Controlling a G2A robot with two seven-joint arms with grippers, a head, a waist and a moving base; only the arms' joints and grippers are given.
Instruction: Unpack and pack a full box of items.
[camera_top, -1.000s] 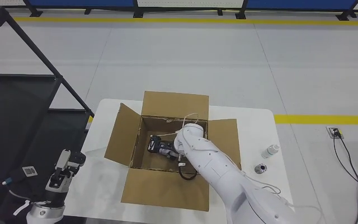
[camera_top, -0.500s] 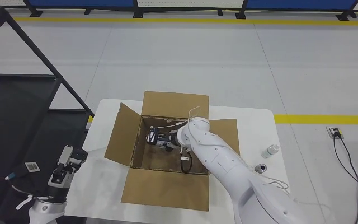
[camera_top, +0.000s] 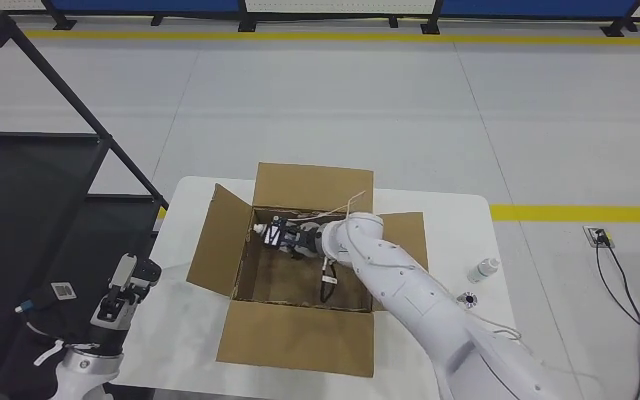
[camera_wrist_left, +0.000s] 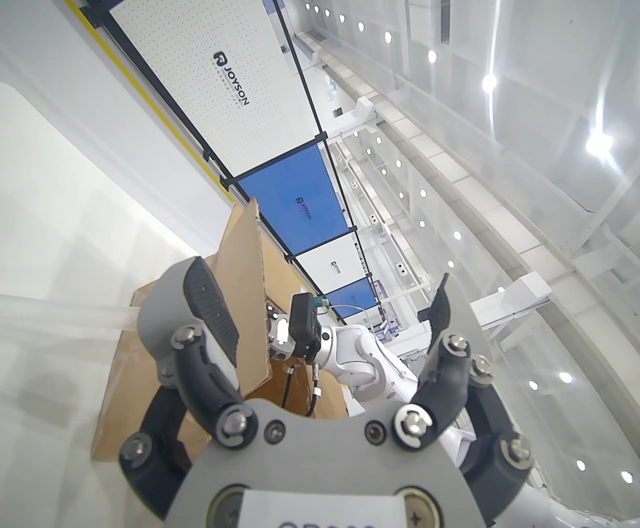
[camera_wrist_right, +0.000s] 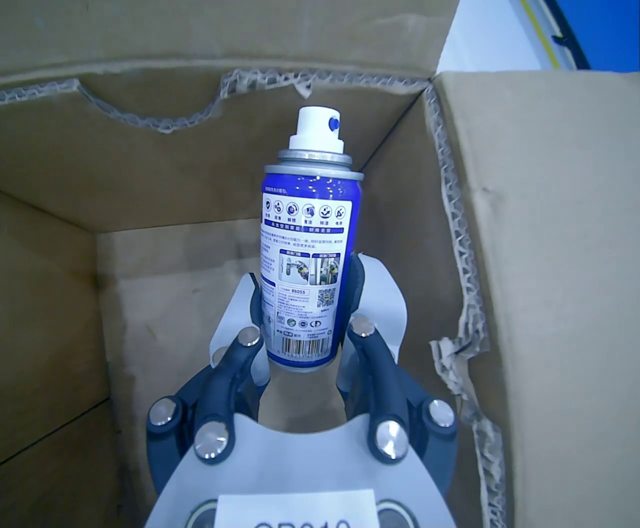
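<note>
An open cardboard box (camera_top: 300, 330) stands mid-table with its flaps spread. My right gripper (camera_wrist_right: 306, 295) is inside it, shut on a blue spray can (camera_wrist_right: 306, 240) with a white nozzle cap, holding it by the lower half. From above, the spray can (camera_top: 272, 234) sits near the box's far left inner corner, at the tip of the right arm (camera_top: 350, 245). My left gripper (camera_wrist_left: 320, 310) hangs open and empty off the table's left front corner, tilted upward; the same left gripper (camera_top: 130, 280) shows at the lower left of the top view.
A small clear bottle (camera_top: 484, 268) and a small dark round cap-like item (camera_top: 465, 299) lie on the white table (camera_top: 455, 225) right of the box. A black frame (camera_top: 80, 110) stands at the left. The box flap (camera_wrist_left: 245, 280) rises in front of the left gripper.
The right gripper has lifted the spray can and carried it toward the box's far left corner. The left arm has shifted slightly, rising a little.
</note>
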